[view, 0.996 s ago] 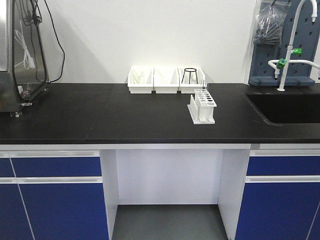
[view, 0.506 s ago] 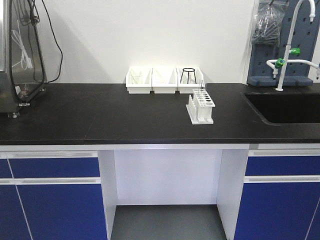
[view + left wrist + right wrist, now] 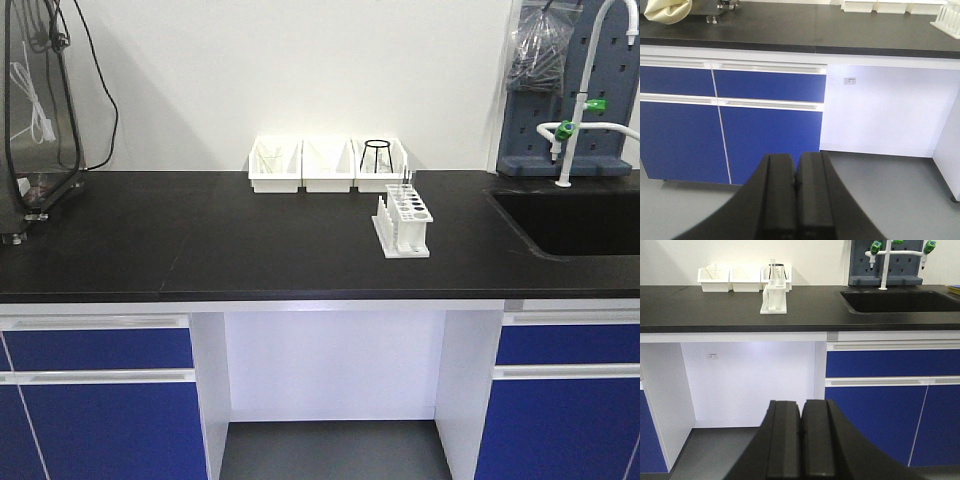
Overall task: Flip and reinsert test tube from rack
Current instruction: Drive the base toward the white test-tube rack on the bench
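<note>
The small white plastic rack [image 3: 774, 299] stands on the black desk [image 3: 710, 310], above and ahead of my clenched, empty right gripper [image 3: 801, 437]. My left gripper [image 3: 796, 195], also clenched, looks farther off.

Three white bins [image 3: 328, 183] in row; black stand [image 3: 377, 143], possibly tripod, in rightmost.

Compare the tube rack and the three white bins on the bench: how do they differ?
The rack stands alone, forward on the counter. The bins sit side by side against the back wall. The rack has a top plate of round holes and a row of pegs, while the bins are open trays, the rightmost holding a black wire stand. Both are white and rest on the black counter.
</note>
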{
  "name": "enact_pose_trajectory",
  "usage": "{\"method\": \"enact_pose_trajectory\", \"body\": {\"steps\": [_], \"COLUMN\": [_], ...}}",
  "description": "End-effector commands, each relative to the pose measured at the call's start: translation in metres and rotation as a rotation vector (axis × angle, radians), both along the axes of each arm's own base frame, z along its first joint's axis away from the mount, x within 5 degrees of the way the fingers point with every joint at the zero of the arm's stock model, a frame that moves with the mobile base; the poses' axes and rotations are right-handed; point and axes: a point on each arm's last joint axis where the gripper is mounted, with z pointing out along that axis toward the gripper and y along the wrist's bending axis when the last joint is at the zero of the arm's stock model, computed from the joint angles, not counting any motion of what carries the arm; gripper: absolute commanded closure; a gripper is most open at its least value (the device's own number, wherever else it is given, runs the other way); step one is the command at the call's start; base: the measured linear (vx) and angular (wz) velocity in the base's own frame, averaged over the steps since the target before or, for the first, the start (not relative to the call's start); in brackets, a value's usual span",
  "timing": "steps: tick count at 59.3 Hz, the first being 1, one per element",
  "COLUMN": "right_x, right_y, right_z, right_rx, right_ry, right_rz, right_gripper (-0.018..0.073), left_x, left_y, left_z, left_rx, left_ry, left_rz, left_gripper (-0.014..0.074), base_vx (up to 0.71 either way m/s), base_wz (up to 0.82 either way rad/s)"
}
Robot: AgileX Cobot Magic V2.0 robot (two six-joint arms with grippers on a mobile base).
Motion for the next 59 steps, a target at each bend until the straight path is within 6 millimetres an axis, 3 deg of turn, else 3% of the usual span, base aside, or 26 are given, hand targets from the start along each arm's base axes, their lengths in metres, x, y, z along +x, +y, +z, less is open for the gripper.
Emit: {"method": "enact_pose_trajectory", "body": {"steps": [1, 59], "right_x": [0.0001, 0.0001], "right_y": [0.0008, 0.0008], "right_z": [0.0076, 0.0076], "right_rx": [-0.018, -0.018], "right_ry": [-0.087, -0.087], "right_rz": [0.011, 0.011], "right_gripper": [0.0568, 0.0568], "left_x": [0.0007, 0.0007], "left_y": [-0.0008, -0.0008], "left_z": [0.0084, 0.0084], "left_rx": [0.003, 0.003], "left_ry": [-0.098, -0.098], "left_rz": [-0.011, -0.011], "left_gripper": [0.0602, 0.0602], "base_vx": [0.15, 0.18], "base_wz": [0.03, -0.05]}}
